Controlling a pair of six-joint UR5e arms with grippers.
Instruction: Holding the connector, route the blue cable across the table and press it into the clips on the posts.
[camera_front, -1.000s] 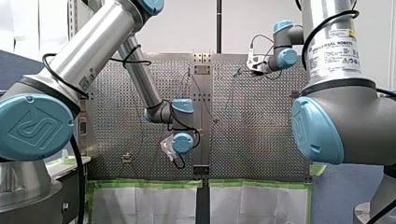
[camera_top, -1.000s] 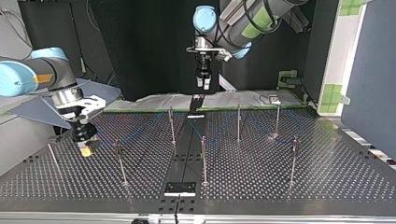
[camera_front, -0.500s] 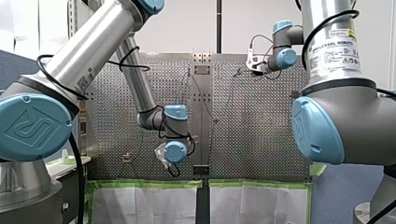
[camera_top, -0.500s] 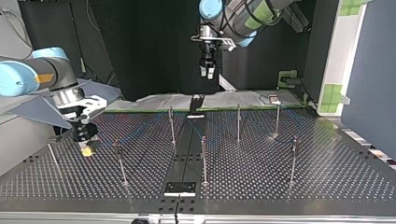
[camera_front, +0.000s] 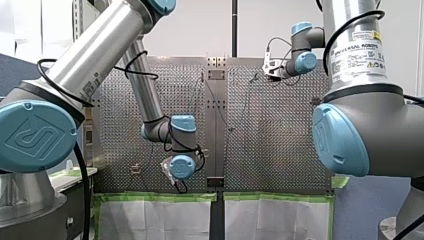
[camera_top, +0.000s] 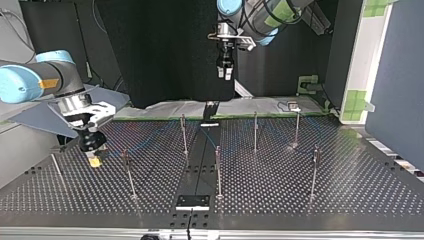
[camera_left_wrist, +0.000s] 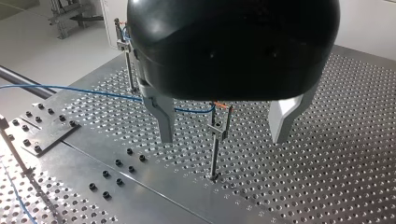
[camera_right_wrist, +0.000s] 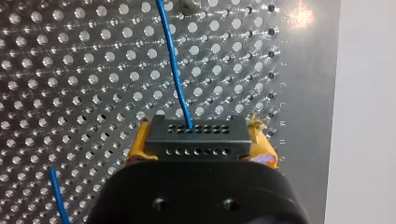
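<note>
Top view: the perforated worktop (camera_top: 280, 190) fills the field, and slender posts (camera_top: 218, 172) stand upright across it, well apart from one another.

My right arm enters at this view's left and carries its gripper (camera_top: 93, 159) low, close to the worktop near one side edge. My left arm enters at this view's right and holds its gripper (camera_top: 225, 75) high above the edge of the worktop nearest the arms.

Right wrist view: the yellow pads (camera_right_wrist: 140, 144) are pinched on the two ends of the black connector (camera_right_wrist: 196, 137), a block with two rows of small holes. The blue cable (camera_right_wrist: 173, 60) leaves the connector's face and runs ahead over the worktop.

Left wrist view: the metal fingers (camera_left_wrist: 163, 121) are spread wide and hold nothing. Ahead of them and between them stands one post (camera_left_wrist: 214, 154) bearing an orange-tipped clip (camera_left_wrist: 219, 123). The cable arrives at this clip from one side, touching it; whether it is fully seated cannot be told.

Judged step: routing is under way, with the connector end anchored and the free gripper lined up over a post. The next move probably calls for lowering my left gripper onto the cable just beside the clip and pressing it home while the connector hand keeps the line taut.
</note>
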